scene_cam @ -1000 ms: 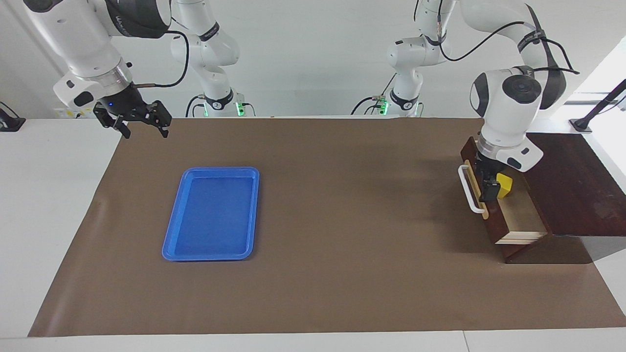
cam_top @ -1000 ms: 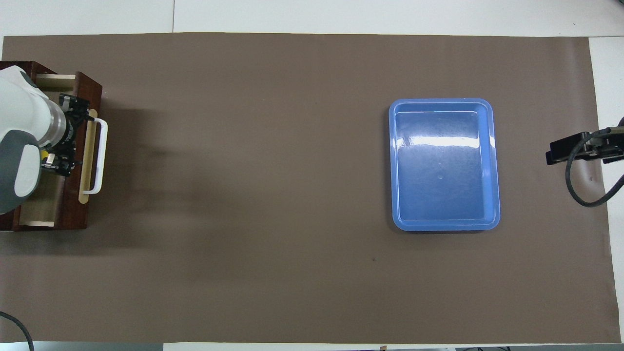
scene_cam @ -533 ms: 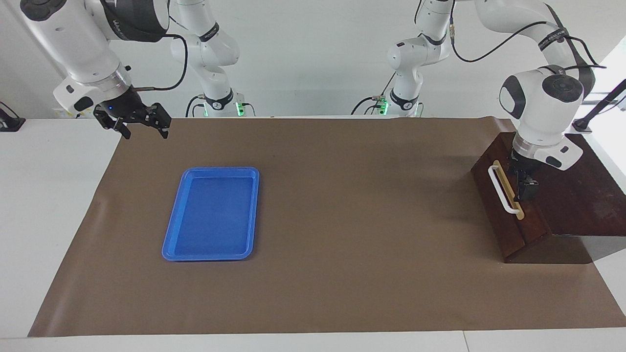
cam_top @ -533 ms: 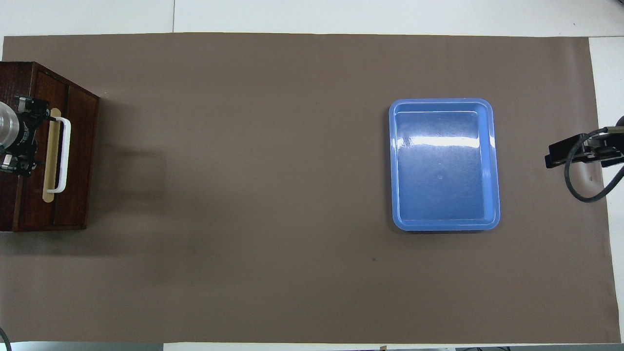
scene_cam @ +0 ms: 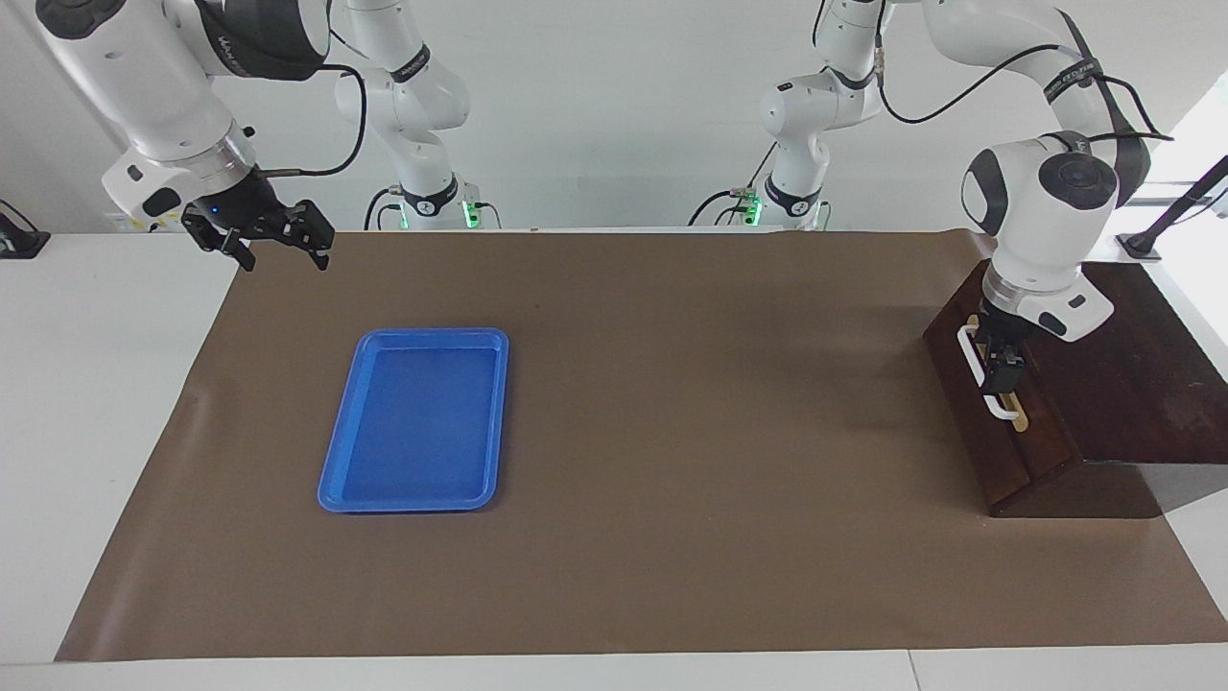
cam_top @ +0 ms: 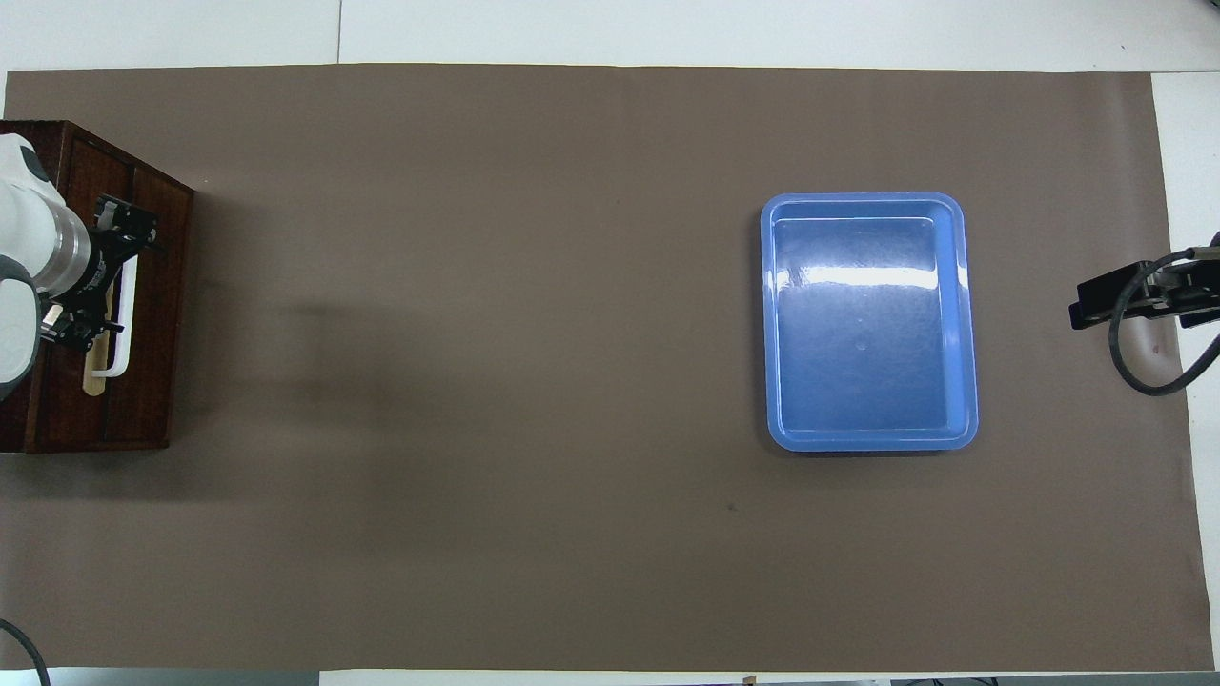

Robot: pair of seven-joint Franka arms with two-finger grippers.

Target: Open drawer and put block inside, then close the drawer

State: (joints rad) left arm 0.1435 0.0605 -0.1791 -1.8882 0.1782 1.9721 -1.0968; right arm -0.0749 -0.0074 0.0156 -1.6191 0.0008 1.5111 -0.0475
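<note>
The dark brown drawer (scene_cam: 988,437) is shut flush in its dark wooden box (scene_cam: 1132,384) at the left arm's end of the table; it also shows in the overhead view (cam_top: 148,314). The yellow block is hidden. My left gripper (scene_cam: 1001,369) is at the white bar handle (scene_cam: 971,347), covering its middle; in the overhead view the left gripper (cam_top: 100,276) is over the handle (cam_top: 124,324). Whether it touches the handle I cannot tell. My right gripper (scene_cam: 278,248) is open and empty, in the air over the mat's edge at the right arm's end, waiting.
A flat blue tray (scene_cam: 331,485) lies on the brown mat toward the right arm's end; it also shows in the overhead view (cam_top: 967,324). The right gripper's black body (cam_top: 1106,295) shows at the overhead view's edge.
The drawer was open with the yellow block inside and my left gripper by its handle; now it is shut. The left gripper went over the box top, then back to the handle.
</note>
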